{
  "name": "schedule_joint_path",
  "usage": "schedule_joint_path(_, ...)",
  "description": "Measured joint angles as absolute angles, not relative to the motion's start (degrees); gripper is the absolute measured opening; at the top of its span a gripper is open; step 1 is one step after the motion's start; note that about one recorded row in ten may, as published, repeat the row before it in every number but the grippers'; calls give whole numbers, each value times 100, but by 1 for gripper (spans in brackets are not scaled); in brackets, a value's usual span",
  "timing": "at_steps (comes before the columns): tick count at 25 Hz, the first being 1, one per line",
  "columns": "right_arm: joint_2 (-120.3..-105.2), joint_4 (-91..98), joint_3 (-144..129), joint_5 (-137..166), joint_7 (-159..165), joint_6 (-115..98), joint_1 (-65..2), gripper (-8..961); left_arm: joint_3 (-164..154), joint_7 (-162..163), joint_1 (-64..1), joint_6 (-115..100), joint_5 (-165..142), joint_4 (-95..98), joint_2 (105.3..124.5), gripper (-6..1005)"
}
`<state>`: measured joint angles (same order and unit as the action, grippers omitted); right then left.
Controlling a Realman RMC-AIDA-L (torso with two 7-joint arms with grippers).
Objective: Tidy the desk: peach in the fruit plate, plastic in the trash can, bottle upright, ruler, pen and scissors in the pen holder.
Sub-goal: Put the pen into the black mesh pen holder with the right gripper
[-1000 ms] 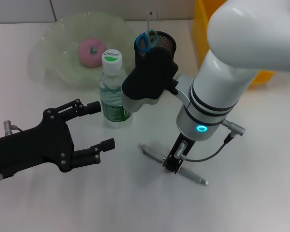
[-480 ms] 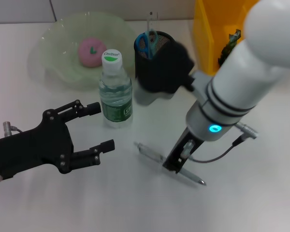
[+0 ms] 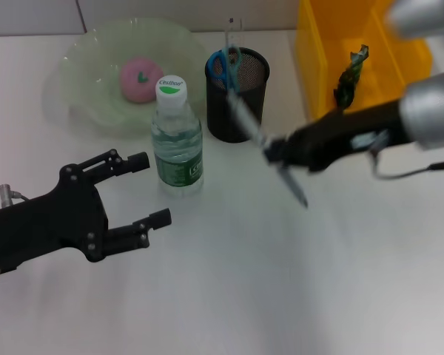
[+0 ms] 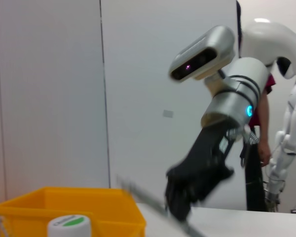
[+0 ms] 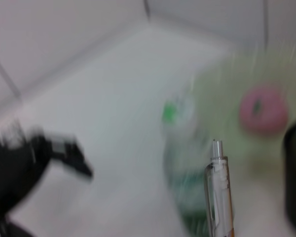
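Two end effectors: right (image 3: 277, 154) clenched on pen (image 3: 270, 151), lifted beside pen holder (image 3: 237, 93) rim; left (image 3: 144, 191) spread wide, hovering over bare counter (image 3: 229, 288) nr bottle (image 3: 176, 137).

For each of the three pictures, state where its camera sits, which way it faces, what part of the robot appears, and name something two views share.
Head view: on the head, facing down at the table; both arms show, left gripper open, right gripper holding the pen.
Left wrist view: on the left arm, facing across at the right arm and yellow bin.
Right wrist view: on the right arm, facing along the pen toward the bottle.
Shared: pen and bottle appear in all three.
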<state>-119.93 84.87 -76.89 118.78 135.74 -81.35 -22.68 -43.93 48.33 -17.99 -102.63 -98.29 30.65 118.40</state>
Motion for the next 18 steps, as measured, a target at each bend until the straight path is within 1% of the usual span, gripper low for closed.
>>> schedule_joint_path(5,-11943,7583,-6518,9720,11464,-7884,-1869,113,-4238,4841,-1798,-10245,-9826,3060,11840,800)
schedule_joint_path(7,-11933,6722,-6287,8704,10390,-7751,-1933,113,-4189,4866,-1793,-10248,-9825,3056,11840,800)
schedule_joint_path(8,-11930,5806,-6224,8025,9477,-7628,-2162,113,-4172,4878,-1792,-10249,-9825,3046,11844,800)
schedule_joint_path(9,-11930,5806,-6224,8025,9477,-7628,-2162,113,-4160,4877,-1791,-10249,-9825,3024,11844,800)
schedule_joint_path(12,-11928,4385,-6206,7250,8197,-7458,-2707,113,-4112,4847,-1811,-10247,-9825,2891,11843,800)
schedule_joint_path(13,-11934,3339,-6204,6802,7329,-7263,-3231,113,-4107,4840,-1820,-10246,-9825,2865,11843,800)
schedule_joint_path(14,-11934,3339,-6204,6802,7329,-7263,-3231,112,-4103,4839,-1827,-10244,-9825,2851,11841,800)
schedule_joint_path(17,-11963,2119,-6230,6219,6264,-6823,-3959,112,-4101,4837,-1838,-10238,-9825,2831,11843,800)
schedule_joint_path(18,-11984,1609,-6260,5955,5829,-6405,-4344,112,-4100,4836,-1842,-10233,-9825,2829,11848,800)
